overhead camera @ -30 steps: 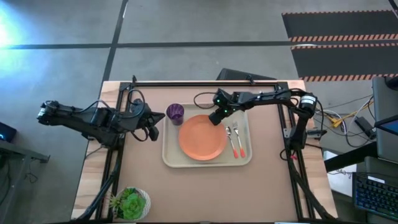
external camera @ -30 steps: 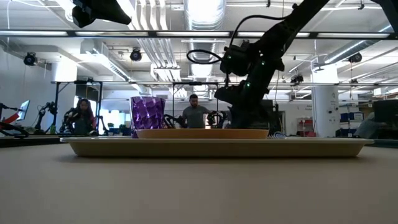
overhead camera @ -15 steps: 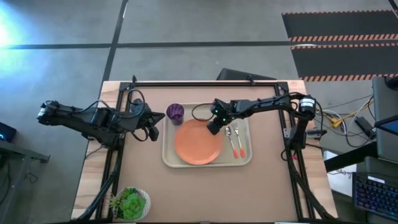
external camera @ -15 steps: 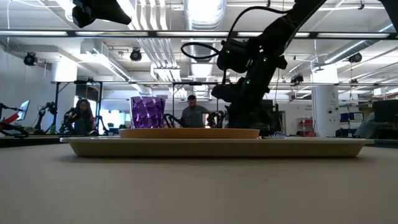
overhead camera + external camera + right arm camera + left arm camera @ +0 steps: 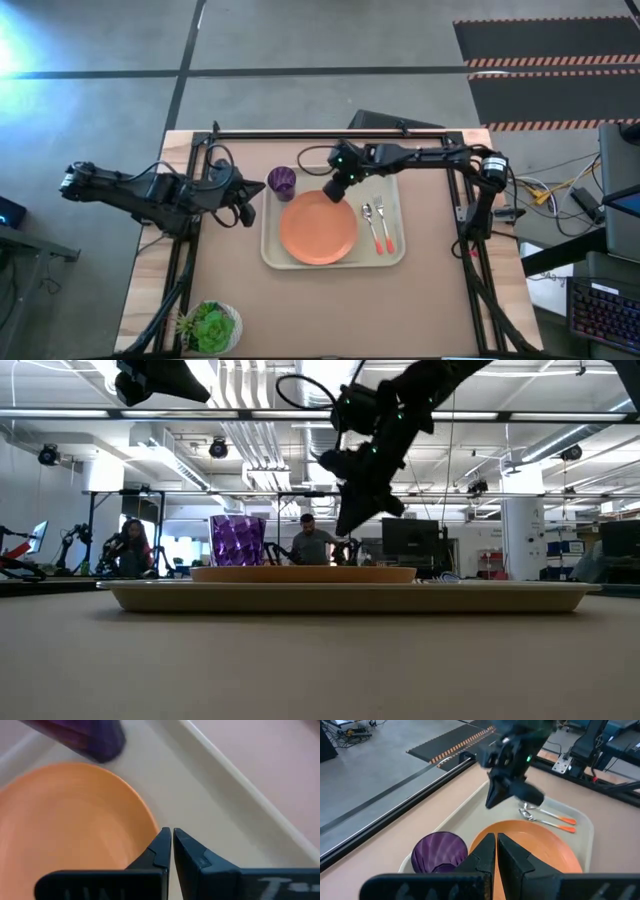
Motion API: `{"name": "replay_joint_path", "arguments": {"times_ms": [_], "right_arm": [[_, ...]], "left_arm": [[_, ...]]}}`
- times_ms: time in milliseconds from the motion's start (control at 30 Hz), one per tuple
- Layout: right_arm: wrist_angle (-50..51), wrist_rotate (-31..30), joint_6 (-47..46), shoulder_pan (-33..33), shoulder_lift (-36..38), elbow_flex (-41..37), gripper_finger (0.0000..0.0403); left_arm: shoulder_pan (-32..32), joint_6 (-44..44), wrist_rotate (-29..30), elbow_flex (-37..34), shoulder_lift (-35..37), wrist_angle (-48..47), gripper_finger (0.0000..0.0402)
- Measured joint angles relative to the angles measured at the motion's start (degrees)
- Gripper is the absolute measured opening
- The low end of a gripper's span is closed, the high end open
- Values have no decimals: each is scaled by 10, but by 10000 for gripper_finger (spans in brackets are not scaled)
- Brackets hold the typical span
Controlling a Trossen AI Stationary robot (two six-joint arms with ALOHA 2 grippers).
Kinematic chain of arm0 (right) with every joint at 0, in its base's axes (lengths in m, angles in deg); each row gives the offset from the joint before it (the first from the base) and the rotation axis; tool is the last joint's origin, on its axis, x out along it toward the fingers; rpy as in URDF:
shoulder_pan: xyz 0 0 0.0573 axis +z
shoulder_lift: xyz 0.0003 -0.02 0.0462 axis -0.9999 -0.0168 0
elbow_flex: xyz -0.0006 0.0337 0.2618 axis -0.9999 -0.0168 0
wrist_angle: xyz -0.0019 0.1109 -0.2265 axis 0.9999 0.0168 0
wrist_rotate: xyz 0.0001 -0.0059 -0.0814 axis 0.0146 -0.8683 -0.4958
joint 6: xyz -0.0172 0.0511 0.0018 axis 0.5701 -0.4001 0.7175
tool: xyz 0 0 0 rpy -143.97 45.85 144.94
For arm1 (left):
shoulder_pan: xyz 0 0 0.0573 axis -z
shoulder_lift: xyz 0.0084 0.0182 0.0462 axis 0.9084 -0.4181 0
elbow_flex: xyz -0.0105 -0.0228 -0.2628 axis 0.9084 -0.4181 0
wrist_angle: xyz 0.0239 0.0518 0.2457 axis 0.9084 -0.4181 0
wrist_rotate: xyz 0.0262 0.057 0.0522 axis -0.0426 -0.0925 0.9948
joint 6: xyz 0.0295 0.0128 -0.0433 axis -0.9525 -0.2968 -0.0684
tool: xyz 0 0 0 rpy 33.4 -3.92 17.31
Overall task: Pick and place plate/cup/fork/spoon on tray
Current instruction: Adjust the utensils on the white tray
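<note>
The cream tray (image 5: pixel 333 265) lies mid-table. On it the orange plate (image 5: pixel 318 228) rests flat at left centre. The purple cup (image 5: pixel 282 182) stands upright at its far left corner. The fork and spoon (image 5: pixel 378 225) lie side by side at its right, handles toward the near edge. My right gripper (image 5: pixel 333 190) is shut and empty above the plate's far rim. In the low view (image 5: pixel 347 525) it hangs well clear of the plate (image 5: pixel 303 573). My left gripper (image 5: pixel 248 205) is shut and empty, off the tray's left side.
A white pot with a green plant (image 5: pixel 210 325) stands at the table's near left corner. A dark frame rail (image 5: pixel 330 133) runs along the far edge. People (image 5: pixel 315 542) are in the room behind the table.
My right gripper first went down toward the near left and pushed the plate a little toward the tray's left and near side. It then rose and drew back toward the far edge, leaving the plate flat on the tray.
</note>
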Motion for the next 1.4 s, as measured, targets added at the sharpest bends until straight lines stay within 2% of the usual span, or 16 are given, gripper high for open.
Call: {"name": "replay_joint_path", "arguments": {"times_ms": [300, 467, 567, 833, 1200, 1400], "right_arm": [[196, -2, 40, -3, 0, 119, 11], [333, -35, 0, -2, 0, 126, 11], [377, -46, -37, 10, 1, 106, 11], [382, -44, -184, 87, 1, 31, 11], [373, 9, -312, 212, 1, -59, 11], [229, 33, -336, 228, 1, -93, 11]], "left_arm": [[-4, 16, 7, -32, 0, 0, 0], [-4, 15, 7, -26, 1, 1, 0], [-4, 15, 7, -25, 4, 1, 0], [-4, 15, 10, -28, 9, 1, 0], [-4, 15, 12, -28, 19, 1, 0], [-4, 10, 11, -27, 23, 1, 0]]}}
